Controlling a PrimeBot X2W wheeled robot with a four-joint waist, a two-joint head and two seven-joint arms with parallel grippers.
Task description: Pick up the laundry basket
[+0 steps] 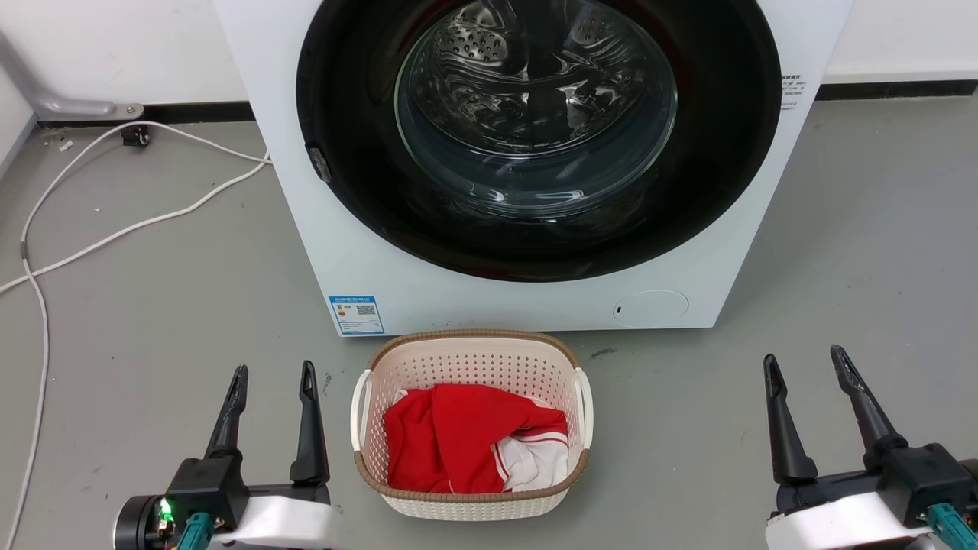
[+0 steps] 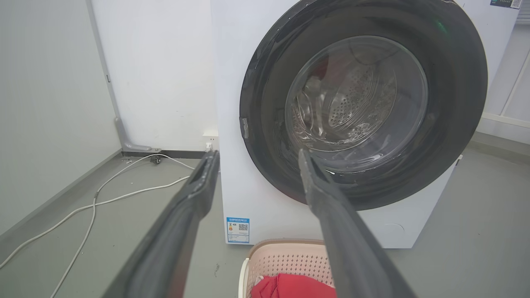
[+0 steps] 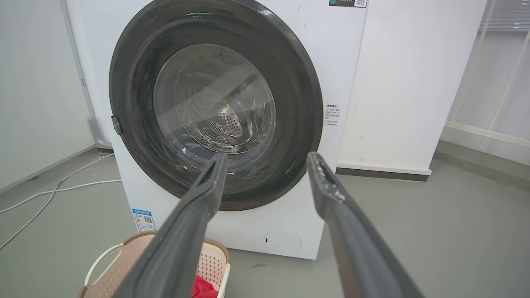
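Both tools are raised and released, nothing between their fingers: the left tool (image 1: 275, 368) is parted, and so is the right tool (image 1: 803, 355). The laundry basket (image 1: 474, 367) sits on the floor (image 1: 153, 321) between them, just right of the left tool and well to the left of the right one, with a red garment (image 1: 458, 435) heaped inside. The washing machine (image 1: 336, 229) stands close beyond it. The danger, I'd say, lies in the thin white side handles (image 1: 357, 409): a finger could miss one, skid on the perforated wall and shove the light basket against the machine. An uneven lift could tip it and spill the cloth.
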